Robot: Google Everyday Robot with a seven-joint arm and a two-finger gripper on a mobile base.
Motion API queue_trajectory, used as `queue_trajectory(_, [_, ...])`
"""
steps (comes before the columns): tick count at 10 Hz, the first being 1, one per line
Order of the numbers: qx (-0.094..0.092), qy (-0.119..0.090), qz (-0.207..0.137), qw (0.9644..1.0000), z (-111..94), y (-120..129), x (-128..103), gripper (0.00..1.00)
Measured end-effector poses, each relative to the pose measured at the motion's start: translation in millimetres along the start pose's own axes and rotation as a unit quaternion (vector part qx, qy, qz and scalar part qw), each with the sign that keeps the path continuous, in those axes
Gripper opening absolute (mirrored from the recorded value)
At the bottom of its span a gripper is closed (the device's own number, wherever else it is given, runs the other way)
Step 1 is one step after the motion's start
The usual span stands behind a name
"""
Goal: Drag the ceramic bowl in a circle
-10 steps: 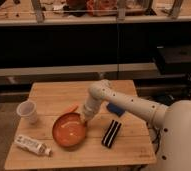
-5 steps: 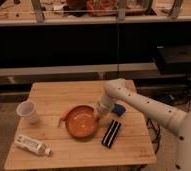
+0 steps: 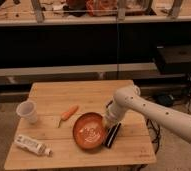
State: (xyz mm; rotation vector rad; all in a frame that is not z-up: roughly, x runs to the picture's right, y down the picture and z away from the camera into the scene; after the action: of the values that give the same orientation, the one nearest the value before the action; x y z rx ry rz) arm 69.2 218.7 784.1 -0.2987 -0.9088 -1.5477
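The claw [image 3: 109, 121] sits at the two-o'clock rim of the ceramic bowl [image 3: 89, 132] on the tabletop [image 3: 84, 97]; it clamps the rim.

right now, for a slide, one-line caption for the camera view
Robot jaws at the rim of the ceramic bowl on a wooden table, carrot and cup nearby
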Motion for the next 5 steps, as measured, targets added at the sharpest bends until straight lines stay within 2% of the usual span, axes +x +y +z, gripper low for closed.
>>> queue_trajectory(2, [-0.003,-0.029,-0.023,0.9993,16,-14,-20,0.0])
queue_trajectory(5, [-0.003,-0.049,-0.073,0.9961,36,-60,-14,0.0])
